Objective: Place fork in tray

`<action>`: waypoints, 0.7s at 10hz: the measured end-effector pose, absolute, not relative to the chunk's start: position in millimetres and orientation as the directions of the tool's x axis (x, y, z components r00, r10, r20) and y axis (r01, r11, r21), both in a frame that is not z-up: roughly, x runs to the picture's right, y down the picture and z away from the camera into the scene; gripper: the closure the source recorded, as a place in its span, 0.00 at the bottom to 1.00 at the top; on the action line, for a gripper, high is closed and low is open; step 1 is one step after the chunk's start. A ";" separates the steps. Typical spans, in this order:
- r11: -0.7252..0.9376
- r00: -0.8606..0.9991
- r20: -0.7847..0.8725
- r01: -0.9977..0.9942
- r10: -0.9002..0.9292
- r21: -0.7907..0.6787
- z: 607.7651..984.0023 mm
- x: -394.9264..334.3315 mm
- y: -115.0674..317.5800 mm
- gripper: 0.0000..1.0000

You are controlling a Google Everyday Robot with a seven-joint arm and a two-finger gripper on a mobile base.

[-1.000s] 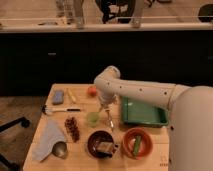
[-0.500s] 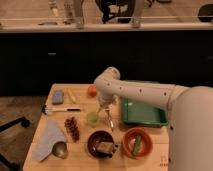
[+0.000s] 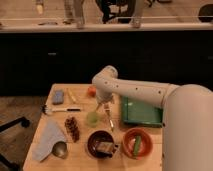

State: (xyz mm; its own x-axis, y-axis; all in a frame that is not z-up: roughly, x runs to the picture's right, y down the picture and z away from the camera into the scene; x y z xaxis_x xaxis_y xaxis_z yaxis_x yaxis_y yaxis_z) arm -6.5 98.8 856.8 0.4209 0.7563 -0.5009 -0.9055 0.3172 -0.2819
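In the middle of the desk (image 3: pixel 80 146), just left of the green tray (image 3: pixel 143 111), the pincer (image 3: pixel 104 104) is open above the top of the silver fork (image 3: pixel 109 121), which lies tilted beside the small green cup (image 3: pixel 92 118).

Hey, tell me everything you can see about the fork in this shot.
The fork is slim, silvery and one colour throughout, metal by its look. It slants from just under the gripper, above the middle of the table, down toward the dark bowl. The small green cup is at its left, the green tray at its right; it is outside the tray. It is not held but lying on the table.
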 end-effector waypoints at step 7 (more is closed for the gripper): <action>0.324 0.427 -0.552 -0.904 0.716 -0.279 896.6 -23.1 104.3 0.20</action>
